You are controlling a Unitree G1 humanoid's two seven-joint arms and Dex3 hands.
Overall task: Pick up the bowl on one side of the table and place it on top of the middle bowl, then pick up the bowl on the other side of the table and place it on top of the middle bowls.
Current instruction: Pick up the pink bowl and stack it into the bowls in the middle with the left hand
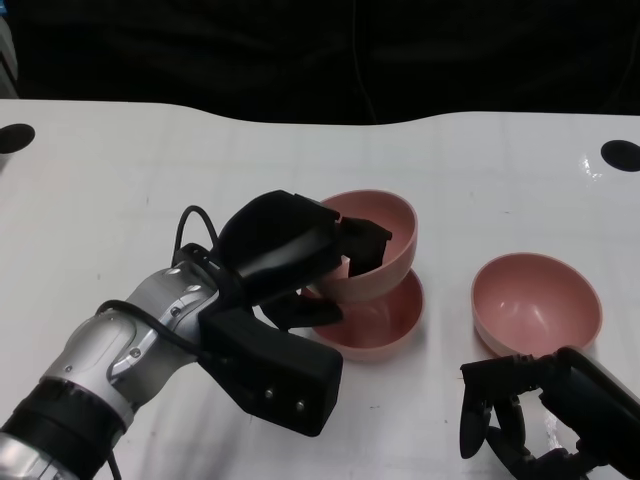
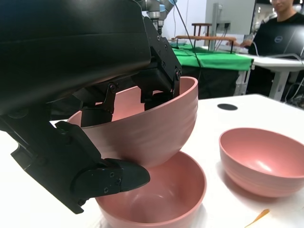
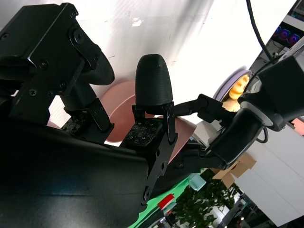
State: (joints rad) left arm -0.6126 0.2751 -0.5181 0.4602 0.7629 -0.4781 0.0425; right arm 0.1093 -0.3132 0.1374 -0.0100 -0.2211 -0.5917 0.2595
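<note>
My left hand (image 1: 290, 255) grips a pink bowl (image 1: 385, 225) by its near rim, fingers (image 2: 159, 90) inside and thumb (image 2: 109, 178) under the outer wall. The bowl (image 2: 152, 128) is tilted and hangs just above the middle pink bowl (image 1: 385, 325), its underside at or near that bowl's (image 2: 161, 194) inside; I cannot tell if they touch. A third pink bowl (image 1: 537, 300) stands upright to the right, also in the left wrist view (image 2: 263, 159). My right hand (image 1: 520, 420) sits near the table's front edge, just in front of that bowl, fingers (image 3: 152, 80) apart and holding nothing.
The white table (image 1: 130, 180) has a black round hole at each far corner (image 1: 15, 137) (image 1: 620, 153). A small orange scrap (image 2: 256, 218) lies near the right bowl. A person (image 2: 285, 28) stands beyond the table, near a green-covered bench (image 2: 209, 57).
</note>
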